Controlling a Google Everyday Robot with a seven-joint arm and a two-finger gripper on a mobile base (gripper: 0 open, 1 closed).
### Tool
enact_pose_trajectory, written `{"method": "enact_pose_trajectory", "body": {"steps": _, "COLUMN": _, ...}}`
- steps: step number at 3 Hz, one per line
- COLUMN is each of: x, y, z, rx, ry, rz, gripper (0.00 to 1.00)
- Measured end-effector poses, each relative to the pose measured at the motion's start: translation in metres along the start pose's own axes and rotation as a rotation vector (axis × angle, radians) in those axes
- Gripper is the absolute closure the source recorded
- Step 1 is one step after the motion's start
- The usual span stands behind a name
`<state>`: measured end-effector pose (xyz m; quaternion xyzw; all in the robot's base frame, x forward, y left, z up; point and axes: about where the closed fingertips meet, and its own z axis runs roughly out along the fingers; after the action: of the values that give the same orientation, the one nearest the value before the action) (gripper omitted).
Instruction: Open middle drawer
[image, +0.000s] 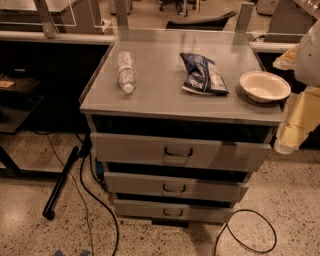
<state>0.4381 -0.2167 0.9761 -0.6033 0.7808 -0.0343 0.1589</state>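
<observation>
The middle drawer (175, 185) is the wide shallow grey front between two others in a grey metal cabinet, with a small dark loop handle (174, 188) at its centre. Its front looks pushed in and no inside tray shows. The taller top drawer (180, 152) is above it and the lowest drawer (172, 211) below. My gripper (294, 125), cream-coloured, hangs at the right edge of the view beside the cabinet's top right corner. It is above and to the right of the middle drawer and touches nothing.
On the cabinet top (160, 95) lie a plastic water bottle (126, 71), a dark blue chip bag (202, 74) and a white bowl (264, 86). Black cables (87, 200) and a black bar (60, 184) lie on the floor at the left. A cable loop (247, 232) lies at the front right.
</observation>
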Motion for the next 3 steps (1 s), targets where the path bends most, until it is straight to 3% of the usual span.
{"method": "enact_pose_trajectory", "body": {"steps": 1, "x": 0.0, "y": 0.0, "z": 0.0, "rx": 0.0, "ry": 0.0, "rz": 0.0, "gripper": 0.0}}
{"method": "enact_pose_trajectory", "body": {"steps": 2, "x": 0.003, "y": 0.014, "z": 0.013, "rx": -0.005, "ry": -0.03, "rz": 0.013, "gripper": 0.0}}
{"method": "enact_pose_trajectory", "body": {"steps": 3, "x": 0.009, "y": 0.04, "z": 0.049, "rx": -0.036, "ry": -0.05, "rz": 0.032, "gripper": 0.0}}
